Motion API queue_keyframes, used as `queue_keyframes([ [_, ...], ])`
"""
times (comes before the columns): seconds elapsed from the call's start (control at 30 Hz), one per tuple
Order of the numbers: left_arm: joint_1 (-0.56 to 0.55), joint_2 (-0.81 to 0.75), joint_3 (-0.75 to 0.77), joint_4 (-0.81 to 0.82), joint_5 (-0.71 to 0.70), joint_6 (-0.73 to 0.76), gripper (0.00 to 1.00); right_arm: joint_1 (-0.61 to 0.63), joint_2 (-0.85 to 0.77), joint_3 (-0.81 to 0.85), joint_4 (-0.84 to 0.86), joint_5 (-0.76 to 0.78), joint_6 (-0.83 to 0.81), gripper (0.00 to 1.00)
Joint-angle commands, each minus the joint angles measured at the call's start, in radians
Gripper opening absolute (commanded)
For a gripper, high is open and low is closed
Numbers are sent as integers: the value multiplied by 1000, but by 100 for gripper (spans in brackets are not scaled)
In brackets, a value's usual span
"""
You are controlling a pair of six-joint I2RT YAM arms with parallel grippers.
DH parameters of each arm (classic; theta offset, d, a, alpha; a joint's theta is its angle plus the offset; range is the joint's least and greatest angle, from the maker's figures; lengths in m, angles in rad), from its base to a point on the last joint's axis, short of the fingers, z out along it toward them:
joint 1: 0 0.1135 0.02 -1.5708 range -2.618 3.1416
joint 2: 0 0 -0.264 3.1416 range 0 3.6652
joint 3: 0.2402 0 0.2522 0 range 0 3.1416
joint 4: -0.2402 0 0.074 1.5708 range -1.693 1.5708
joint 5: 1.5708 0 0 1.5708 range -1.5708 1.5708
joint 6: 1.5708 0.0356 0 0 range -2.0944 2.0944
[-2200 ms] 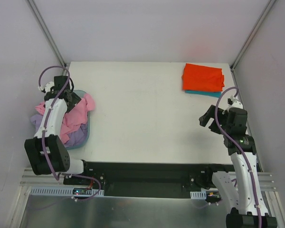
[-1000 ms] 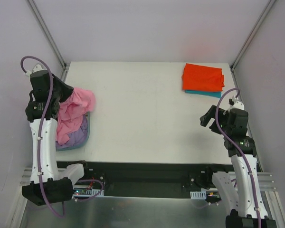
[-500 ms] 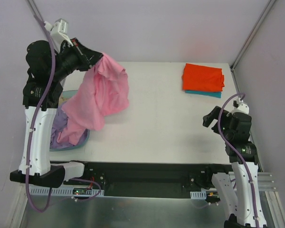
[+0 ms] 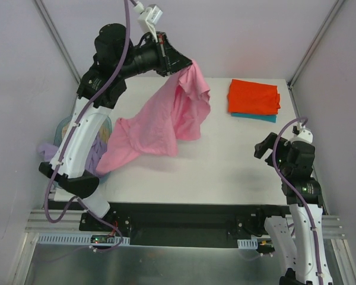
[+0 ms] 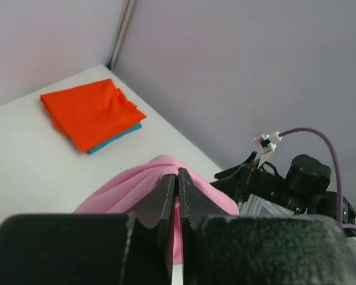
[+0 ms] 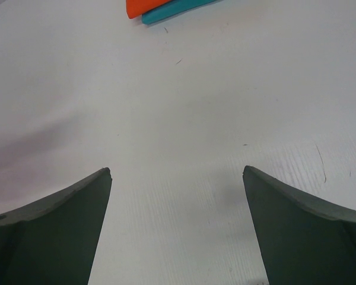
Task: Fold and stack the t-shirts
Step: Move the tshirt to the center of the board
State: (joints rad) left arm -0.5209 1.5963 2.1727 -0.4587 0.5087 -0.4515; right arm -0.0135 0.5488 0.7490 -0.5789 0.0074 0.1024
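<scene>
My left gripper point(image 4: 181, 61) is raised high over the back of the table, shut on a bunch of the bright pink t-shirt point(image 4: 166, 119). The shirt hangs down and trails left to the basket's edge. In the left wrist view the fingers point(image 5: 178, 172) pinch a pink fold point(image 5: 124, 187). An orange-red t-shirt point(image 4: 253, 96) lies folded on a folded teal t-shirt point(image 4: 255, 117) at the back right corner. The pale lavender t-shirt point(image 4: 47, 149) lies crumpled in the basket. My right gripper point(image 4: 262, 146) hovers open over bare table at the right, its fingers point(image 6: 177, 172) holding nothing.
The round light-blue basket point(image 4: 62, 127) sits at the table's left edge, partly behind my left arm. Enclosure walls with metal posts stand close on both sides. The table's near edge runs just in front of the arm bases.
My left arm has lifted the pink t-shirt out of the basket and swung it up and to the right over the table. The right arm has barely shifted.
</scene>
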Motion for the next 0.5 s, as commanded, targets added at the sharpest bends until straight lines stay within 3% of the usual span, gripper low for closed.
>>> queue_keyframes([
  [0.0, -70, 111, 215, 87, 63, 2, 0, -3, 0, 20, 42, 11, -4, 97],
  [0.1, -122, 198, 335, 100, 62, 1, 0, -3, 3, 13, 50, 14, -3, 97],
  [0.23, -163, 217, 357, 158, 65, 8, 0, -3, 11, 9, 47, 29, -1, 97],
  [0.33, -168, 164, 284, 164, 36, 45, 0, -3, 13, 3, 47, 42, 0, 97],
  [0.47, -166, 19, -72, 164, -172, 144, 0, -3, 16, 1, 42, 54, 2, 97],
])
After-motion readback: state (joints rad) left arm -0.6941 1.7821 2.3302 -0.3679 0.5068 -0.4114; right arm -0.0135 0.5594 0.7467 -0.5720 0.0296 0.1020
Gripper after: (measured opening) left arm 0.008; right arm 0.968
